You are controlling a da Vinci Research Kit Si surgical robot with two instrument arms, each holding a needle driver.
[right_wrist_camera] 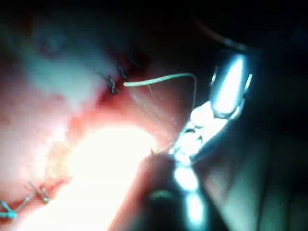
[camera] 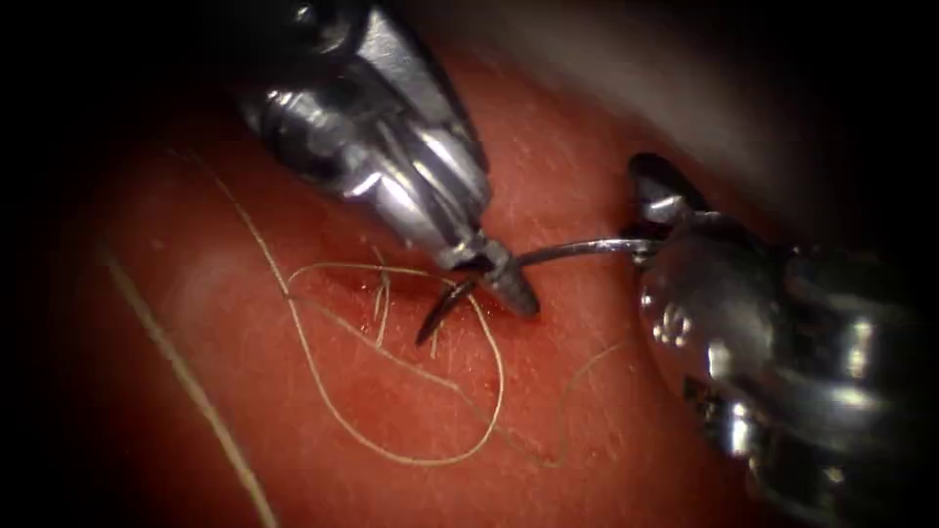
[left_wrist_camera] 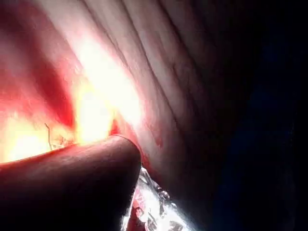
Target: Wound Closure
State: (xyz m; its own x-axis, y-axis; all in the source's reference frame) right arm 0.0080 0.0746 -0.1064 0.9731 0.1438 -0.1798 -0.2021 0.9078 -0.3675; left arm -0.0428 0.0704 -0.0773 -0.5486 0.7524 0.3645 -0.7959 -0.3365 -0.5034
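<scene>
A surgical practice bench: red tissue (camera: 606, 147), loose thread (camera: 391, 445), steel needle-driver tool (camera: 391, 166) close overhead.

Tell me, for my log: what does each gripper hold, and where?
Right gripper holds the needle at its tail end. Left gripper grips it near the tip.

curved needle (camera: 548, 256) between both tools

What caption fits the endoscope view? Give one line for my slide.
Right tool grips the curved needle near its tail; left tool meets it near the cut, its tip free above tissue, thread looped.
</scene>
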